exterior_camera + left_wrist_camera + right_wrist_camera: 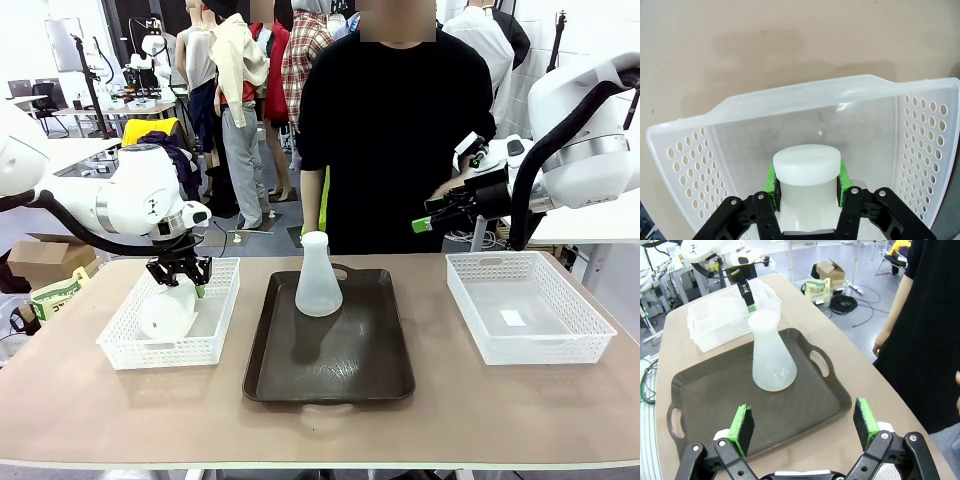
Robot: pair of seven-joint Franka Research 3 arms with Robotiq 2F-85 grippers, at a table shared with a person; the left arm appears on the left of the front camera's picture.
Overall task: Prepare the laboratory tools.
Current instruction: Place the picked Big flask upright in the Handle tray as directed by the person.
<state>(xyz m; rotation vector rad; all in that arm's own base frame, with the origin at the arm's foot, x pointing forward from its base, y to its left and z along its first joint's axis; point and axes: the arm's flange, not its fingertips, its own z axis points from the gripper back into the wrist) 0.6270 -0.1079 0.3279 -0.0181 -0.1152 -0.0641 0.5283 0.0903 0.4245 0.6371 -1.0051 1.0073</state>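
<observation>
Tan tabletop [90,420] carries a brown tray [330,375]; left pincer [806,182] pinches a flask [806,172], right pincer [805,427] spread.

One translucent white conical flask [319,278] is standing upright on the brown tray [330,375], near its far edge. The second flask [168,312] is sitting in the left basket [120,345], its neck clamped by the left gripper [180,283].
</observation>
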